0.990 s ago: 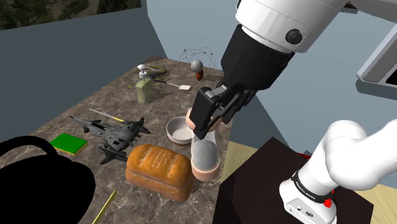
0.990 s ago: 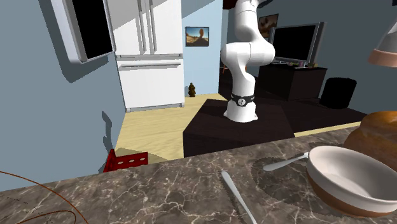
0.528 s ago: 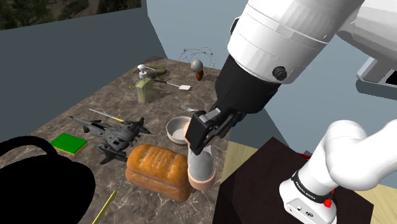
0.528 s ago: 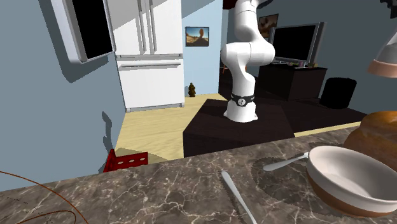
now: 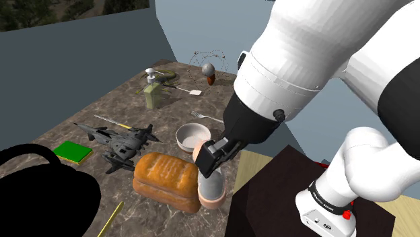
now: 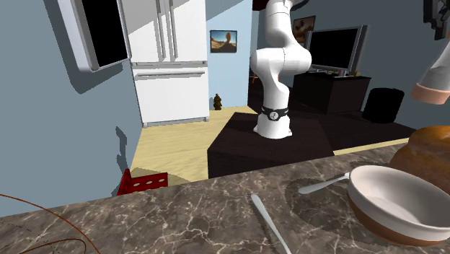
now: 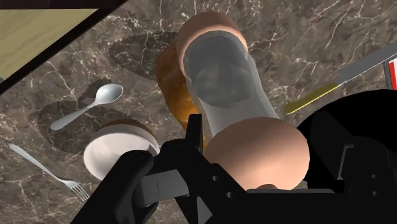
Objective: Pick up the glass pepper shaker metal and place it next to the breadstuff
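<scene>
Arm (image 5: 316,60) lower & nearer than 1 s ago, over marble counter (image 5: 114,101). Bread loaf (image 5: 168,178) unmoved; pepper shaker (image 5: 211,187) (clear body, pinkish ends) brought down w/ arm, tilted, now just beside loaf's end at shoulder view's right, near counter's near edge. Gripper (image 5: 214,158) clamped on shaker's upper part. Judged: placement almost done, base prob. not yet on counter.

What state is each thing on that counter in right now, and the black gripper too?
Pepper shaker: tilted, held off the counter.
Gripper: shut on the shaker.
Bread loaf: lying on the counter.
Bowl: upright, empty.
Soap dispenser: standing upright.
Spoon: lying flat beside the bowl.
</scene>
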You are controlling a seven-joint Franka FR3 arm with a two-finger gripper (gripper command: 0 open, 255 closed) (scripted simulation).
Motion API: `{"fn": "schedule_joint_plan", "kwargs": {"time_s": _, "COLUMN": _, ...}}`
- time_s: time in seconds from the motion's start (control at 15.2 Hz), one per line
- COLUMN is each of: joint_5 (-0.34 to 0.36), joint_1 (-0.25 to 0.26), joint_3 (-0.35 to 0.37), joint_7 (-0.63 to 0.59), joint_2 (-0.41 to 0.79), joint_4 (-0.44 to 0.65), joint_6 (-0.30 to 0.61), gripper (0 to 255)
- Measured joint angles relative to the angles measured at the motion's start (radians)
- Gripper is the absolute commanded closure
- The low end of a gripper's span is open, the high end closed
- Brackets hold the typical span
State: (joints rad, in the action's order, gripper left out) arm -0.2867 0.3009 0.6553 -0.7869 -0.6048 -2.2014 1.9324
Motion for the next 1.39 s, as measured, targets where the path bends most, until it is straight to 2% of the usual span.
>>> {"fn": "schedule_joint_plan", "kwargs": {"time_s": 1.39, "joint_5": -0.047, "joint_1": 0.013, "joint_3": 0.088, "joint_7": -0.005, "joint_2": 0.032, "joint_4": -0.250, "joint_6": 0.285, "gripper": 255}}
